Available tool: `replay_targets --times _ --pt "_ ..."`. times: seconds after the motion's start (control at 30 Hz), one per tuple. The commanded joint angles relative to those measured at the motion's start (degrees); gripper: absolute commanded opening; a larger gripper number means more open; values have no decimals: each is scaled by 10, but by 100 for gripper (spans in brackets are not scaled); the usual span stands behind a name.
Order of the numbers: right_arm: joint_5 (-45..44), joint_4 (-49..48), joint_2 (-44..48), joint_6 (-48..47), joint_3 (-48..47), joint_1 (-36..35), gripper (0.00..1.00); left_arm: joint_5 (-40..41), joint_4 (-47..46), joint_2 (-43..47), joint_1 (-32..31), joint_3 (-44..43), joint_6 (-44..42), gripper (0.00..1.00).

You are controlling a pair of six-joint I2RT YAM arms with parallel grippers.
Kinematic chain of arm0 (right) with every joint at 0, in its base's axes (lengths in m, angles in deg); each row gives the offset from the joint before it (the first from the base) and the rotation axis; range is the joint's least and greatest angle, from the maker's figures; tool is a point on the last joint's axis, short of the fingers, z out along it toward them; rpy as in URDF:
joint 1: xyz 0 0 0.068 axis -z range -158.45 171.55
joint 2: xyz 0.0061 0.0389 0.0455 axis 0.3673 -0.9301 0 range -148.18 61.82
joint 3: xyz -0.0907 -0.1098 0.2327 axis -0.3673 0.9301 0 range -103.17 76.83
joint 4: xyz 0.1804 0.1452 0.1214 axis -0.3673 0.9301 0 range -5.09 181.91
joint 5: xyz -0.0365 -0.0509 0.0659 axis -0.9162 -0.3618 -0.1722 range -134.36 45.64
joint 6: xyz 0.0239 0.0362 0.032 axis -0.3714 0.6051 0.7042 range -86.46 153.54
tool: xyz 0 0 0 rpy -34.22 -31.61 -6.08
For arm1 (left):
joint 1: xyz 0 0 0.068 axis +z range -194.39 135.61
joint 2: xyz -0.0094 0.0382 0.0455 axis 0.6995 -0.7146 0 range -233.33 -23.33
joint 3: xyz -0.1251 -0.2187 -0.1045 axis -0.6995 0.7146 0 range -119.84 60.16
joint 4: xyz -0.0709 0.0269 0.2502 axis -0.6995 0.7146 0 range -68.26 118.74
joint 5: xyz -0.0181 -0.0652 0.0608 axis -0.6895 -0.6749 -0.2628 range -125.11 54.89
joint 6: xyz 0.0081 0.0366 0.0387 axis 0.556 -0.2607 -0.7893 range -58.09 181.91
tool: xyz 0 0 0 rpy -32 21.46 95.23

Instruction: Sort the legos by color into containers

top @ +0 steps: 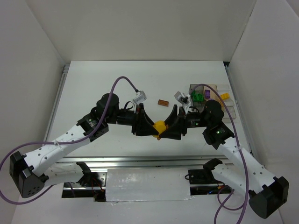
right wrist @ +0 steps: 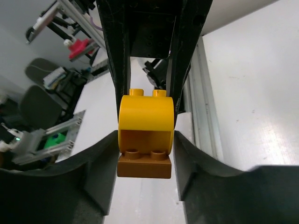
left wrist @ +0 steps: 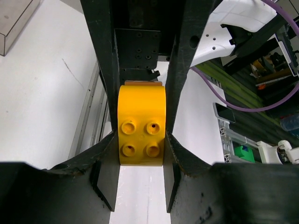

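Okay, top view: both arms meet mid-table, the left gripper [top: 153, 129] and the right gripper [top: 167, 130] pointing at each other with a yellow brick [top: 160, 126] between them, lifted off the table [top: 103, 79]. A loose brown brick [top: 163, 102] lies just behind them. The tray [top: 210, 85] sits far right, holding a green brick [top: 198, 97], a purple brick [top: 207, 94] and a small yellow piece [top: 225, 95].

Left wrist: the left jaws are clenched on the studded end of the yellow brick [left wrist: 141, 130], four studs facing the camera. The right arm's fingers flank its far end.

Right wrist: the right jaws are closing on the same brick, rounded face up. A brown-orange brick [right wrist: 144, 165] is stuck to its near end, between the fingers [right wrist: 100, 172].
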State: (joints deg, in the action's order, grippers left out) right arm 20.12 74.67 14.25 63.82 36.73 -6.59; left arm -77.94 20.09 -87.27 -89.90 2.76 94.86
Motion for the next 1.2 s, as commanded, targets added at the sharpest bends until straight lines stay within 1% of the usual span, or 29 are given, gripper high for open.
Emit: replay_targets --times 0.0,0.03,0.07,0.1,0.13,0.2,0.33,0.4,0.5,0.6,0.73,0.83,0.87,0.97,1.1,1.13,1.17 --pt "13 -16 9 -14 -4 -1 52 -9 -34 14 -2 -21 -6 0" --pt "13 -15 12 -15 -4 -2 49 -8 -34 15 -2 -22 -6 0" --pt "12 -11 13 -16 -4 -2 42 -8 -33 13 -2 -22 -7 0" --pt "9 -10 15 -16 -5 -2 21 -9 -34 13 -2 -22 -7 0" --pt "7 -7 16 -17 -7 -2 13 -12 -34 12 -3 -21 -6 0" --pt "6 11 14 -29 -9 -2 2 -13 -38 12 -2 -20 -3 0" --pt "31 14 7 -37 -8 -2 0 -9 -35 18 -1 -27 -5 0" --pt "50 30 4 -51 -11 0 0 -4 -23 22 0 -35 -11 0" --pt "74 92 -10 -94 -29 7 0 -1 9 29 11 -60 -24 0" --pt "92 109 -14 -112 -28 10 0 -8 31 36 28 -80 -31 0" --pt "103 116 -15 -122 -29 10 0 -21 43 37 46 -96 -32 0" --pt "114 167 -27 -160 -48 10 0 -30 44 34 58 -95 -31 0" --pt "116 166 -27 -161 -48 11 0 -32 40 34 61 -93 -29 0" --pt "115 120 -30 -127 -32 14 0 -46 24 40 77 -84 -15 0" --pt "89 145 -31 -143 -31 28 0 -50 24 42 92 -90 -10 0" --pt "77 142 -28 -139 -30 32 0 -47 33 37 96 -101 -19 0" --pt "46 140 -21 -138 -29 41 0 -41 43 36 97 -105 -24 0"
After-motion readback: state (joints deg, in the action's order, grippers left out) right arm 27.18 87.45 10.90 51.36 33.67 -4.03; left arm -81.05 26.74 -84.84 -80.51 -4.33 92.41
